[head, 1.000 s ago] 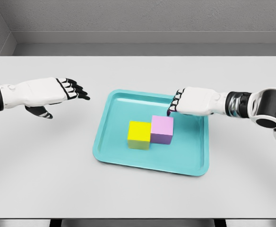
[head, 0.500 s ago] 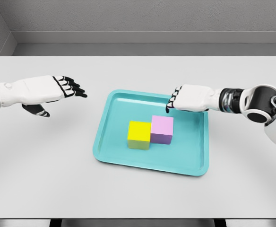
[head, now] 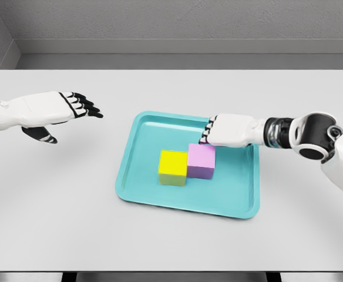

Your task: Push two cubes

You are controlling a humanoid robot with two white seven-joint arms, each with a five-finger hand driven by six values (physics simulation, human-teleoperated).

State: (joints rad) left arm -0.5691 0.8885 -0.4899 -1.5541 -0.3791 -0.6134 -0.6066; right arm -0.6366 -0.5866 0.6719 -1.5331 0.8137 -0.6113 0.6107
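A yellow cube [head: 173, 167] and a pink cube [head: 201, 160] sit side by side, touching, in the middle of a teal tray [head: 148, 135]. My right hand [head: 208, 133] hovers over the tray just behind the pink cube's far top edge, its fingers curled downward and holding nothing; I cannot tell whether the fingertips touch the cube. Far to the left of the tray, above the table, my left hand [head: 88, 107] is stretched out flat with its fingers extended and its thumb hanging below.
The tray lies on a wide light-grey table [head: 54, 194]. A grey wall runs along the table's far edge.
My right hand has moved left and slightly down, closer to the pink cube's back edge. My left hand has drifted up and to the left. The cubes have not moved.
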